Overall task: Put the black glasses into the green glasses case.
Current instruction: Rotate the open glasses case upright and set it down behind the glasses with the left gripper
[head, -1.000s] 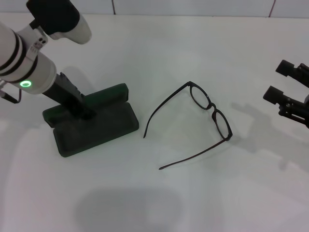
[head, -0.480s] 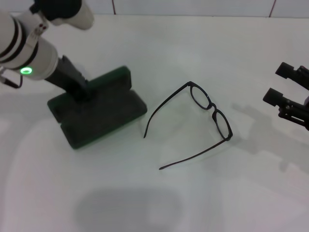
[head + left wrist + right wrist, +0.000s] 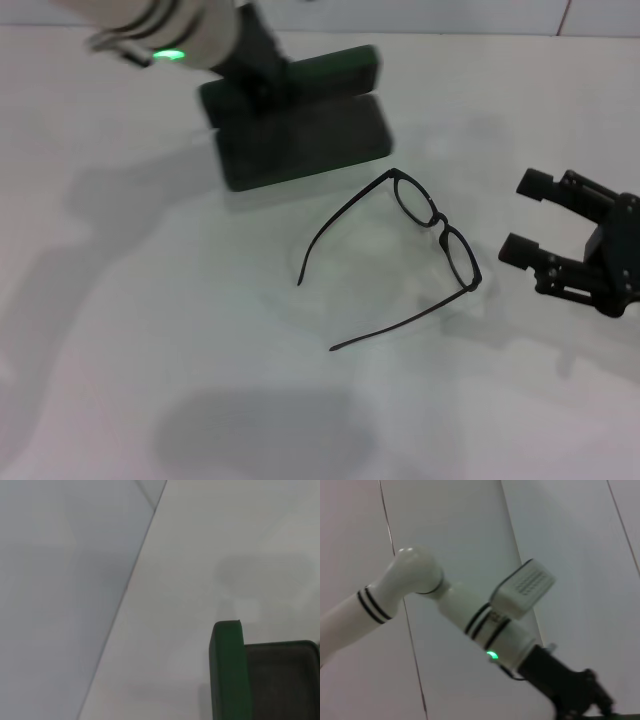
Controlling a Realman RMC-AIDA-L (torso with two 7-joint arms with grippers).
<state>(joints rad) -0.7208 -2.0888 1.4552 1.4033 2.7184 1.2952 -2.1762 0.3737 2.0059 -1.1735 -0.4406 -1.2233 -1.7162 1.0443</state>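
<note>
The green glasses case (image 3: pixel 305 140) is held open above the far middle of the white table, its lid (image 3: pixel 335 72) standing up behind the base. My left gripper (image 3: pixel 262 85) is shut on the case at its far left edge. The left wrist view shows the case's green rim (image 3: pixel 227 672) and dark lining (image 3: pixel 282 680). The black glasses (image 3: pixel 432 232) lie in front of the case and to its right, temple arms unfolded and pointing left. My right gripper (image 3: pixel 520 217) is open and empty, just right of the glasses, fingers pointing at them.
The white table (image 3: pixel 150 350) meets a pale tiled wall (image 3: pixel 400 12) at the back. The right wrist view shows my left arm (image 3: pixel 470 615) against the wall.
My left gripper has carried the case from the left of the table to the far middle, above the glasses. My right gripper has moved left toward the glasses. The glasses have not moved.
</note>
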